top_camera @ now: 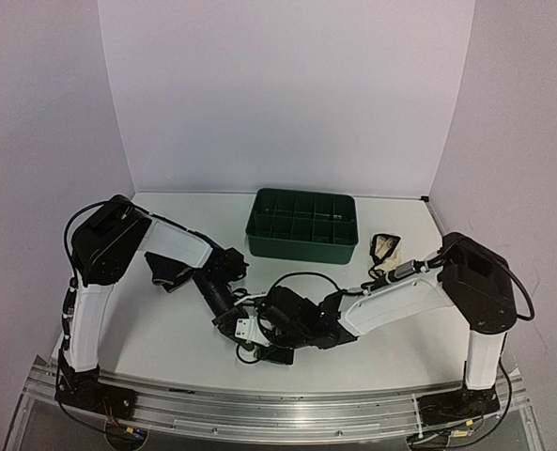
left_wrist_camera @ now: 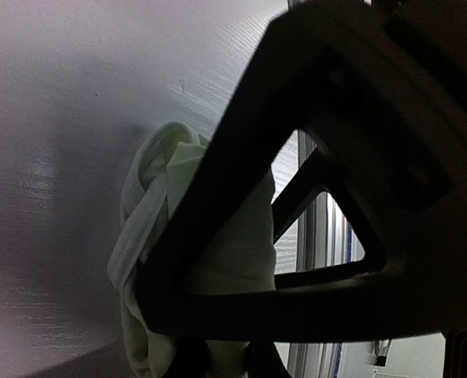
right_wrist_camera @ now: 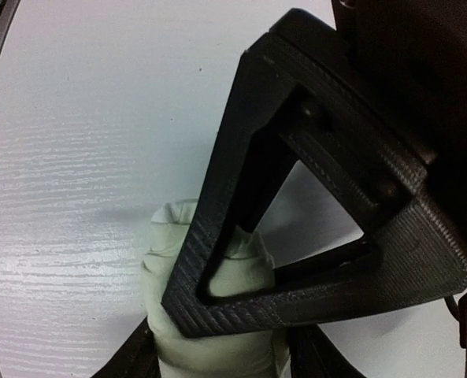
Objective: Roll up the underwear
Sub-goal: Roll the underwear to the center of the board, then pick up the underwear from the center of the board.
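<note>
Your view: left hand (left_wrist_camera: 217, 361) pinching the cream-white underwear (left_wrist_camera: 150, 206) | right hand (right_wrist_camera: 221, 356) closing on the same bundle | desk (right_wrist_camera: 75, 157) white, wood-grained | backdrop (top_camera: 287, 94) plain pale panels

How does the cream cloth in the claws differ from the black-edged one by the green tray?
The plain cloth is bunched, pinched by the left gripper, with the right gripper closing on it; the edged cloth lies loose right of the tray. The plain cloth has no trim; the edged cloth has black borders. Both are small, soft and pale.
</note>
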You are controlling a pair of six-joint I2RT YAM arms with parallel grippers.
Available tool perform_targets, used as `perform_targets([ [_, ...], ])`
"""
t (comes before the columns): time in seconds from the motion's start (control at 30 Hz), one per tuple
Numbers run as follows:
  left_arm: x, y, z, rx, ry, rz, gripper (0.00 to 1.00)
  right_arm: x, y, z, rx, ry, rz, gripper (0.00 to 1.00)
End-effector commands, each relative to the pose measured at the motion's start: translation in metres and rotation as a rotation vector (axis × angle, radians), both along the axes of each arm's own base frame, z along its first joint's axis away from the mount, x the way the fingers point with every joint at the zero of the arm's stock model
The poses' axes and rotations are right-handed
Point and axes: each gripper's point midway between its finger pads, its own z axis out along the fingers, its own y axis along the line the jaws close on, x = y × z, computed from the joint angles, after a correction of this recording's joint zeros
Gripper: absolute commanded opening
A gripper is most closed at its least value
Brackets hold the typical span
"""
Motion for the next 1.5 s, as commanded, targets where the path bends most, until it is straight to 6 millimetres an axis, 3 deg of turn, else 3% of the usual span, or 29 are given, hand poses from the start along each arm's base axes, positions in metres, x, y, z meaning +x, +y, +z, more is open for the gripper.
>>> perform_targets([
  [0.0, -0.011, 0.022, -0.033, 0.162, 0.001, -0.041, 0.0, 0.015, -0.009, -0.022, -0.048, 0.022, -0.1, 0.3],
  [0.13, -0.007, 0.021, -0.026, 0.138, -0.007, -0.041, 0.02, 0.01, -0.022, -0.031, -0.092, 0.071, -0.135, 0.06],
  [0.17, -0.003, 0.02, -0.023, 0.129, -0.016, -0.038, 0.09, 0.009, -0.025, -0.032, -0.098, 0.084, -0.147, 0.01],
  [0.23, 0.008, 0.018, -0.01, 0.094, -0.054, -0.027, 0.34, 0.008, -0.03, -0.031, -0.105, 0.122, -0.184, 0.0],
  [0.33, 0.03, 0.018, 0.019, -0.006, -0.175, -0.01, 0.51, 0.001, -0.037, -0.036, -0.12, 0.222, -0.245, 0.0],
  [0.43, 0.051, 0.025, 0.043, -0.109, -0.327, 0.015, 0.55, -0.006, -0.045, -0.045, -0.138, 0.328, -0.316, 0.0],
  [0.5, 0.051, 0.033, 0.051, -0.152, -0.422, -0.017, 0.58, -0.007, -0.052, -0.05, -0.144, 0.388, -0.373, 0.0],
  [0.63, 0.045, 0.048, 0.054, -0.165, -0.541, -0.085, 0.59, -0.003, -0.063, -0.059, -0.158, 0.458, -0.499, 0.0],
  [0.73, 0.051, 0.049, 0.056, -0.161, -0.596, -0.069, 0.59, 0.006, -0.066, -0.054, -0.12, 0.535, -0.604, 0.0],
  [1.0, 0.075, 0.039, 0.075, -0.169, -0.664, 0.074, 0.59, 0.048, -0.066, -0.003, 0.077, 0.662, -0.838, 0.0],
  [1.2, 0.076, 0.041, 0.079, -0.158, -0.67, 0.092, 0.59, 0.076, -0.07, 0.034, 0.202, 0.691, -0.917, 0.0],
  [1.33, 0.079, 0.043, 0.079, -0.145, -0.676, 0.1, 0.59, 0.094, -0.075, 0.063, 0.282, 0.636, -0.955, 0.0],
  [1.47, 0.079, 0.043, 0.081, -0.147, -0.679, 0.104, 0.59, 0.133, -0.097, 0.107, 0.396, 0.506, -1.052, 0.0],
])
